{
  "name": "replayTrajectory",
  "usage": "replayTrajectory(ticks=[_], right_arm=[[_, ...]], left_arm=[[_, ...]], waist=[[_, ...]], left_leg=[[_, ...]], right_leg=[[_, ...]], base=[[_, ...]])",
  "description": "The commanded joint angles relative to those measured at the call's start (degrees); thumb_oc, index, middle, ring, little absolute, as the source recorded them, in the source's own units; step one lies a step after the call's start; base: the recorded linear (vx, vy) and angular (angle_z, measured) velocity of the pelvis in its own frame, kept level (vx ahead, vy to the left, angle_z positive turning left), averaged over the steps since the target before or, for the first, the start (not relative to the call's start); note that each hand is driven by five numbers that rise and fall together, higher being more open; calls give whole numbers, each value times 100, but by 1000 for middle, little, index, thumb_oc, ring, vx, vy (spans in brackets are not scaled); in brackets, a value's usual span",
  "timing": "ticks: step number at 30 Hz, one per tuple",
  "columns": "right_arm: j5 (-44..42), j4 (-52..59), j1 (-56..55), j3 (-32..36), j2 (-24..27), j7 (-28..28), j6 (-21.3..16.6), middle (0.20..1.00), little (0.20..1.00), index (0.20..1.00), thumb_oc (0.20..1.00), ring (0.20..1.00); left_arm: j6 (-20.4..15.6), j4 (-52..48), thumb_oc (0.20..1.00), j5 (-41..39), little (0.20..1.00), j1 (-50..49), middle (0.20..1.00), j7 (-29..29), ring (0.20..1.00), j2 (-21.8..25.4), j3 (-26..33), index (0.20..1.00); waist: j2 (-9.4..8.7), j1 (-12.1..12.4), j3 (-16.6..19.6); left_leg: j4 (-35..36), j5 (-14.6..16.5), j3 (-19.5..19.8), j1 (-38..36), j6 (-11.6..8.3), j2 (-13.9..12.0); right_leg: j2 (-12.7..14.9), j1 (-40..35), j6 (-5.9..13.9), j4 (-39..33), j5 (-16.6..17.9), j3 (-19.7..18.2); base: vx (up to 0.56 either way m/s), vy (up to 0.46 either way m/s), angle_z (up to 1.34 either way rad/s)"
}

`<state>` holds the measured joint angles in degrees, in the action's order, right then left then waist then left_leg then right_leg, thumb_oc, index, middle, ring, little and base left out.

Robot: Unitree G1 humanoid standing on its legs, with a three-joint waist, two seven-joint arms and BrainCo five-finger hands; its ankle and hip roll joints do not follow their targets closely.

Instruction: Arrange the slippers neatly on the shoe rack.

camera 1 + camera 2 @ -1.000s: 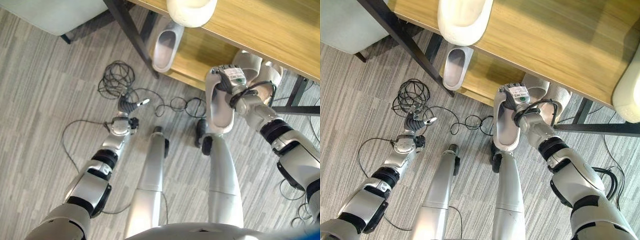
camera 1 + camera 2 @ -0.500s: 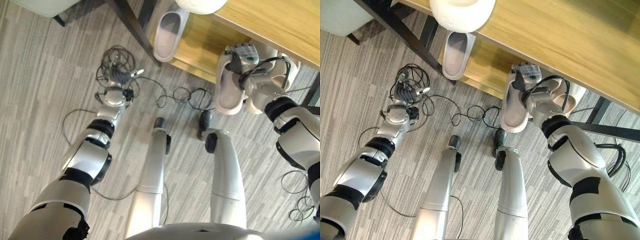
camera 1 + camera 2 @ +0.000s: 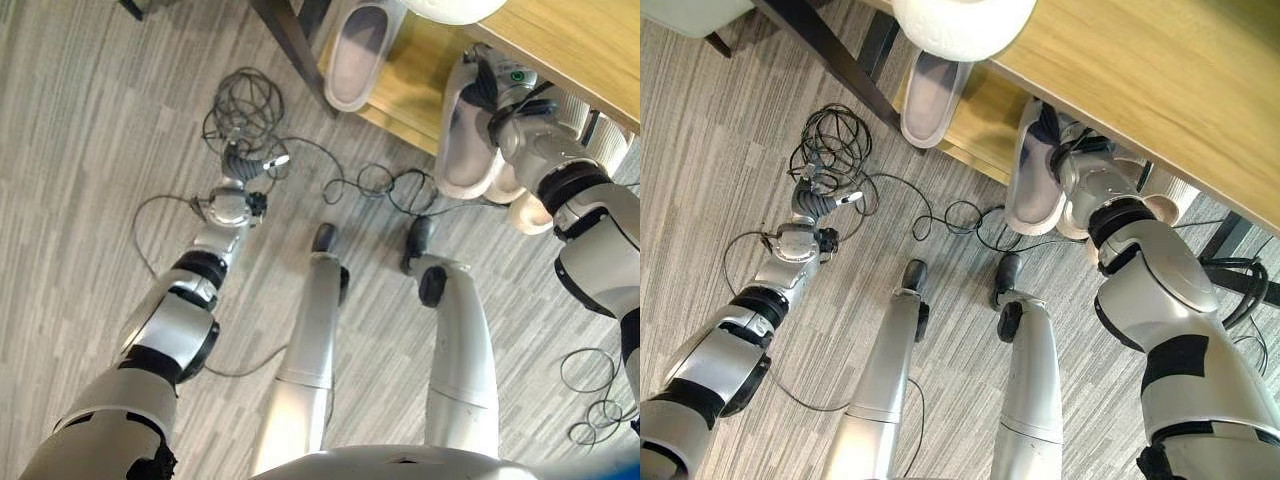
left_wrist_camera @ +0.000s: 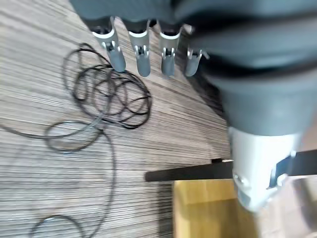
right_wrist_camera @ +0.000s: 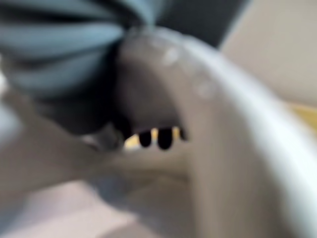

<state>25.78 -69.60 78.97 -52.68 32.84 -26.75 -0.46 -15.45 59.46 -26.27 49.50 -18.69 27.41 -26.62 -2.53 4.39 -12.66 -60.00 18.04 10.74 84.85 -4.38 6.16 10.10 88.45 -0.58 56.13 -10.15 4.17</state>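
Taking the wooden shoe rack (image 3: 425, 75) as our landmark, we see our left hand (image 3: 247, 160) well out from its near left corner, over the grey striped floor (image 3: 90, 150), just beside a loose coil of black cable (image 3: 830, 140); in the left wrist view its fingers (image 4: 142, 54) hang straight and relaxed, holding nothing, with the coil past them on the floor. At the rack's left end a dark leg (image 3: 290, 40) slants down to the floor, and just inside it a grey slipper (image 3: 355, 55) lies on the lower shelf, its heel end sticking out over the front edge. Above that slipper a white slipper (image 3: 965, 25) sits on the top board (image 3: 1160, 90), its rounded end jutting past the board's edge. Further along the lower shelf, our right hand (image 3: 500, 85) reaches under the top board and grips a second grey slipper (image 3: 462, 150), fingers curled round its upper end; that slipper's far end is at the shelf while its near end hangs out over the floor in front of the rack. Just beside it another pale slipper (image 3: 530, 212) pokes out by the wrist.
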Motion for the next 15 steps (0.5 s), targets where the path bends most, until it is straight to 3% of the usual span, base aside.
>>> replayTrajectory(ticks=[1,3,4,6,15], right_arm=[[-304,-229,475,-167,217,-121,14,200,200,200,200,200],[-253,-299,532,-297,275,-62,17,200,200,200,200,200],[-239,-355,553,-337,318,-44,13,260,260,260,260,260],[-275,-463,642,-370,377,-18,3,200,200,200,200,200],[-479,-667,995,-416,576,-92,-45,200,200,200,200,200]], left_arm=[[-296,8,1000,-47,1000,-71,1000,-40,1000,250,289,1000],[-301,56,1000,-89,1000,-53,1000,-31,1000,300,306,1000],[-301,106,1000,-89,1000,-25,1000,-31,1000,320,313,1000],[-284,210,1000,-73,1000,21,1000,-10,1000,357,313,1000],[-328,86,1000,66,1000,-462,1000,44,1000,416,332,1000]], waist=[[-33,25,102],[-40,50,116],[-34,56,123],[-28,72,140],[-29,210,207]], left_leg=[[1016,-601,-114,-52,31,-245],[1019,-639,-99,-1,17,-233],[1038,-652,-96,7,8,-238],[1088,-696,-102,27,-11,-227],[1460,-914,-52,-37,-75,-191]], right_leg=[[87,-394,459,379,-842,-317],[109,-350,479,373,-833,-308],[125,-329,489,360,-829,-315],[150,-302,496,341,-830,-312],[193,-354,508,176,-822,-250]], base=[[0,0,0],[0,0,0],[0,0,0],[0,0,0],[0,2,5]])
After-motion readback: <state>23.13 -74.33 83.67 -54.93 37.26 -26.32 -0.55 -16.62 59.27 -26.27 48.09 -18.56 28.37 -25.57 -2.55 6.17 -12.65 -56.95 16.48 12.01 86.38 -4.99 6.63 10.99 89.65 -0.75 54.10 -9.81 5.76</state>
